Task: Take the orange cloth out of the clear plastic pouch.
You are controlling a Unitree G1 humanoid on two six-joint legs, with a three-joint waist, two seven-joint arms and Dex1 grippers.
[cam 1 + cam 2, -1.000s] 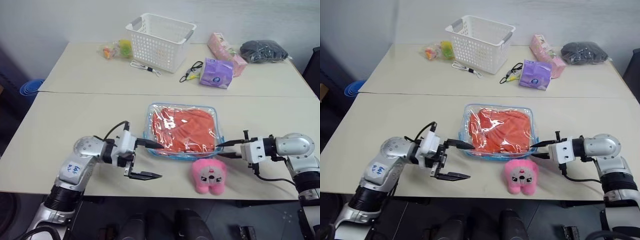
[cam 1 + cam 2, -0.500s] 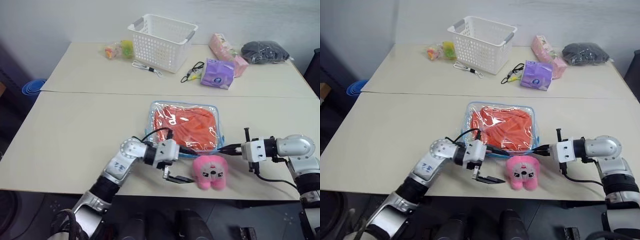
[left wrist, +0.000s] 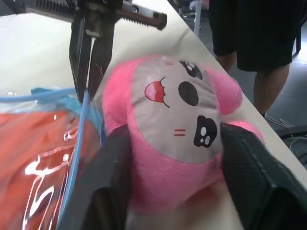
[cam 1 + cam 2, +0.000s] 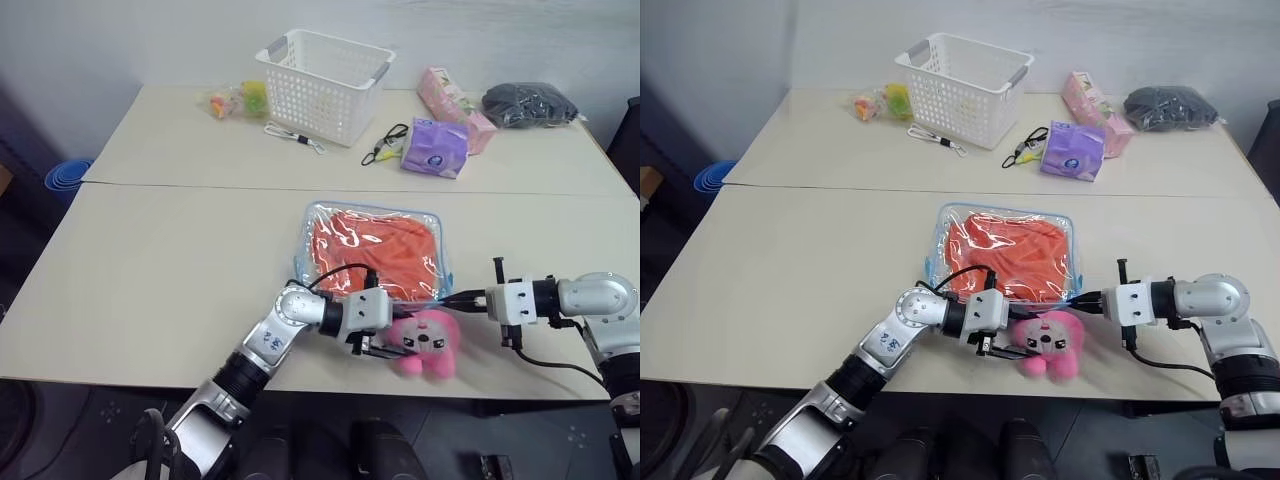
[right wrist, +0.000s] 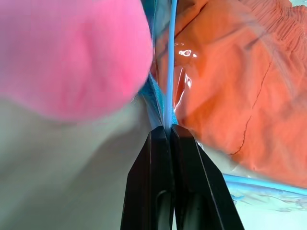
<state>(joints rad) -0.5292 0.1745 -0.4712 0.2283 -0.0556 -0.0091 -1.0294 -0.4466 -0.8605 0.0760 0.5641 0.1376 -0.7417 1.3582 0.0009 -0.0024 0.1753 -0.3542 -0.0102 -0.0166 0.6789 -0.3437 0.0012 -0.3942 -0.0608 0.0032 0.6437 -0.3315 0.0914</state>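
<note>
my left gripper (image 3: 172,143) sits at the near edge of the table (image 4: 150,250), fingers (image 3: 249,172) closing around the pink plush toy (image 4: 428,340), one pad on each side of its body; the toy's face looks up between them in the left wrist view. the toy lies just near of the clear plastic pouch (image 4: 375,250), touching its near right corner.

my right gripper (image 4: 462,299) comes in from the right, fingers (image 5: 189,158) pressed together and pinching the light blue zipper edge (image 5: 168,72) of the pouch at that same near right corner.

the orange cloth (image 4: 375,245) is inside the pouch, wrinkled, filling most of it. the pouch lies flat on the table at centre, glossy with glare on top.

far side of the table: white basket (image 4: 324,82), small yellow and orange items (image 4: 232,99) to its left, a cord (image 4: 385,142) to its right, then a purple packet (image 4: 434,146), a pink packet (image 4: 450,100), and a dark bundle (image 4: 528,102) at far right. a person's legs (image 3: 249,43) stand beyond the table edge in the left wrist view.
</note>
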